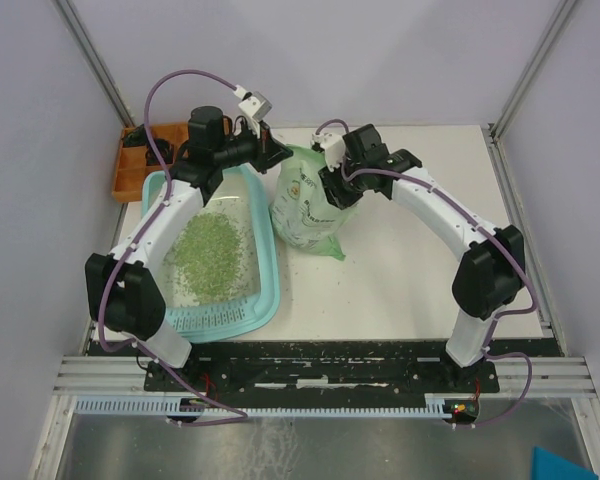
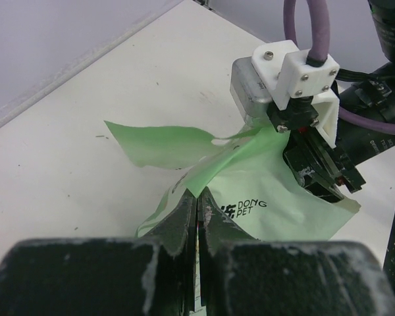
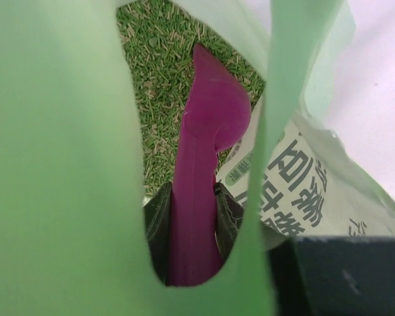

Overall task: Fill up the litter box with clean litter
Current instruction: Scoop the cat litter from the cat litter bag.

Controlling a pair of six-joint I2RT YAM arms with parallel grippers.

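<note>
The light-teal litter box (image 1: 263,262) lies at the left with a patch of green litter (image 1: 208,255) in it, grate strip at the near end. The pale green bag (image 1: 305,205) stands to its right. My left gripper (image 1: 276,156) is shut on the bag's top edge (image 2: 204,172), fingers (image 2: 183,214) pinched together. My right gripper (image 1: 330,182) is down in the bag's mouth, shut on the handle of a magenta scoop (image 3: 201,164). The scoop's bowl lies over green litter (image 3: 158,59) inside the bag (image 3: 52,131). The right gripper (image 2: 319,168) also shows in the left wrist view.
An orange compartment tray (image 1: 132,168) sits at the far left corner behind the litter box. Frame posts stand at the back corners. White table top (image 1: 420,240) lies to the right of the bag under the right arm.
</note>
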